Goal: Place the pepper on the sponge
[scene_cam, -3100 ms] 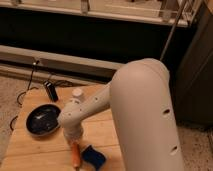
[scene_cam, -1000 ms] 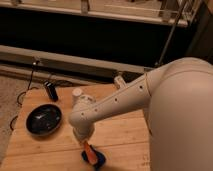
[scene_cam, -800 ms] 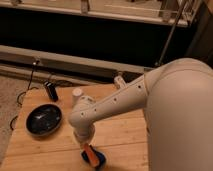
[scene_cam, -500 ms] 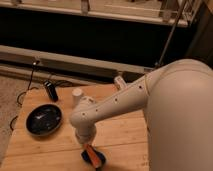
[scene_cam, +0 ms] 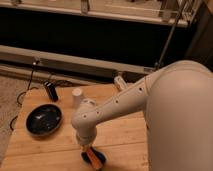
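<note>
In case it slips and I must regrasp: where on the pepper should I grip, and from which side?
Take the pepper around its orange mid-body, coming straight down from above, jaws across its narrow width. It is slim and long, low over the sponge near the front edge of the table, so a side approach would probably hit the sponge. The gripper hangs directly over it.

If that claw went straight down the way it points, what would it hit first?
Likely the pepper right under the claw, over the blue sponge near the table edge.
</note>
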Motion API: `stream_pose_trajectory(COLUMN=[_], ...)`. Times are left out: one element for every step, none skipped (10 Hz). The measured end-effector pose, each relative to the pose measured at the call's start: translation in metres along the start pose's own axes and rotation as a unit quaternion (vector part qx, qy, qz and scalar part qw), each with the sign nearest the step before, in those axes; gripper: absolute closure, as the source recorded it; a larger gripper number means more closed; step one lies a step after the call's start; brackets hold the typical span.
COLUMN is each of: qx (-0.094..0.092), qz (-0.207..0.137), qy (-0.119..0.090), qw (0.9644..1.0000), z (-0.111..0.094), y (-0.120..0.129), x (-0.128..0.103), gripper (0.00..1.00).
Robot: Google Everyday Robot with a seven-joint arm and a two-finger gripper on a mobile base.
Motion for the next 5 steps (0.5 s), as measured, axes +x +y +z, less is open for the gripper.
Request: stream_pose_trajectory(qx=[0.003, 0.008, 0.013, 0.016, 0.017], qz=[-0.003, -0.004, -0.004, -0.004, -0.003], qy=[0.002, 0.003, 0.003, -0.001, 0.000], qw=[1.0000, 1.0000, 0.9999, 0.9999, 0.9999], z=[0.0003, -0.0005, -0.0024, -0.0051, -0.0048], y=[-0.0001, -0.0018, -0.0034, -0.0041, -0.0046], x=[0.0000, -0.0002, -0.0012, -0.0034, -0.0030], gripper=[0.20, 0.20, 0.20, 0.20, 0.20])
